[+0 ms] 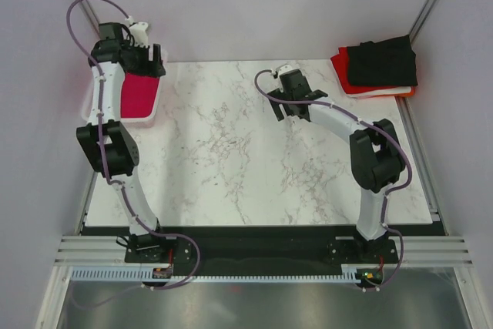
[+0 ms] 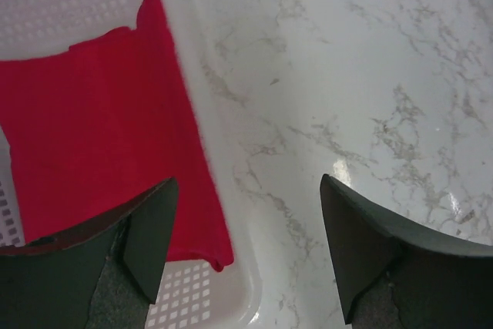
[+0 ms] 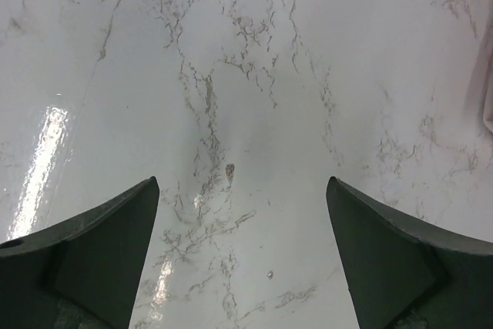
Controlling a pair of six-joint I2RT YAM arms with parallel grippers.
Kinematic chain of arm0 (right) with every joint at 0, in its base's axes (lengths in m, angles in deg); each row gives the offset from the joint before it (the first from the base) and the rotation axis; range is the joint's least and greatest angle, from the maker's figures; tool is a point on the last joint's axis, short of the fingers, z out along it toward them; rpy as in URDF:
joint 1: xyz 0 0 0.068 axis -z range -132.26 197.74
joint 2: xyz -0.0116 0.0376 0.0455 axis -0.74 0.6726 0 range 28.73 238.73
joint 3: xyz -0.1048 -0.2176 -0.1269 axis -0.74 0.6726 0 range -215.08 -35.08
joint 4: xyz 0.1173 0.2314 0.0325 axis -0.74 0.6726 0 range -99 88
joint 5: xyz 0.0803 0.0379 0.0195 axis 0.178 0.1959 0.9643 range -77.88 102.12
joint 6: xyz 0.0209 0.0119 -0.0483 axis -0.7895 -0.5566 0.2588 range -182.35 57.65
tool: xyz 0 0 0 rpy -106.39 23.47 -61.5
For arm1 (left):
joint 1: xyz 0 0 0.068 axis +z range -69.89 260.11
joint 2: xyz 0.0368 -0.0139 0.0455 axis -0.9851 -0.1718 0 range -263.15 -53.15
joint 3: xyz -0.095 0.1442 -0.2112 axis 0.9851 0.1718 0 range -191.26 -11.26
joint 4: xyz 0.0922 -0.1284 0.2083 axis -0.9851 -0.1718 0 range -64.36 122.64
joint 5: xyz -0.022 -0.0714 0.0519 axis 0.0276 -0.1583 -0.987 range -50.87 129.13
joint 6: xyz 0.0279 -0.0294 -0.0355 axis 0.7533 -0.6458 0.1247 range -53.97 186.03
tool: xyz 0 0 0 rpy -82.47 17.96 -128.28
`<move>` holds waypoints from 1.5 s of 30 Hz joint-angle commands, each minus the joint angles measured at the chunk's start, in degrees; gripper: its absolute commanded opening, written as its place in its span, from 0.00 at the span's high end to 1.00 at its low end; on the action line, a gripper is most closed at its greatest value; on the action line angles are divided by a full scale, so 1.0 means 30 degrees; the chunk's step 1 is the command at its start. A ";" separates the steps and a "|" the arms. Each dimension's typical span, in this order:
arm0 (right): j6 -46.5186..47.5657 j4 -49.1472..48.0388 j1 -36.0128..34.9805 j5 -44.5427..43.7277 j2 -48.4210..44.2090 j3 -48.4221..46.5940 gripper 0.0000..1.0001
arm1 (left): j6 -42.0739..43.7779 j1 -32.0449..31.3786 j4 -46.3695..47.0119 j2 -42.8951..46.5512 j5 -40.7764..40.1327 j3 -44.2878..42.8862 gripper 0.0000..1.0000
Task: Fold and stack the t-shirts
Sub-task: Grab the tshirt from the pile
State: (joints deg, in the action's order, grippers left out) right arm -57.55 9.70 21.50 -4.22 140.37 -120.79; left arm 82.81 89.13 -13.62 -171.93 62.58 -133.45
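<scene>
A crimson-pink t-shirt lies in the white mesh basket at the table's far left; in the left wrist view it covers much of the basket's floor. My left gripper hovers above the basket's right rim, open and empty. A folded stack sits at the far right corner: a black t-shirt on top, an orange-red one and a white edge under it. My right gripper is open and empty above bare marble at the table's middle back.
The basket's wall runs between the shirt and the marble table. Grey walls close in the left, back and right sides. The arms' bases stand on a black rail at the near edge.
</scene>
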 commanded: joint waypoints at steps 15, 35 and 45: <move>0.0510 0.1414 0.0163 0.2606 0.1489 -0.0843 0.02 | 0.1264 0.0891 -0.1074 -0.3149 -0.1398 -0.1515 0.32; 0.1359 0.2028 0.0133 0.3102 0.3481 -0.3067 0.02 | 0.0590 0.1067 -0.0283 -0.5142 -0.2100 -0.2804 0.60; 0.1741 0.2644 0.0162 0.3541 0.4009 -0.3598 0.02 | 0.0735 0.1155 0.0039 -0.3942 -0.1984 -0.3332 0.50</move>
State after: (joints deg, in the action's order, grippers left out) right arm -53.09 16.78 22.09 4.98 151.58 -129.64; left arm 84.58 91.42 -16.46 -186.01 57.66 -140.33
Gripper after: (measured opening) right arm 0.982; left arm 0.490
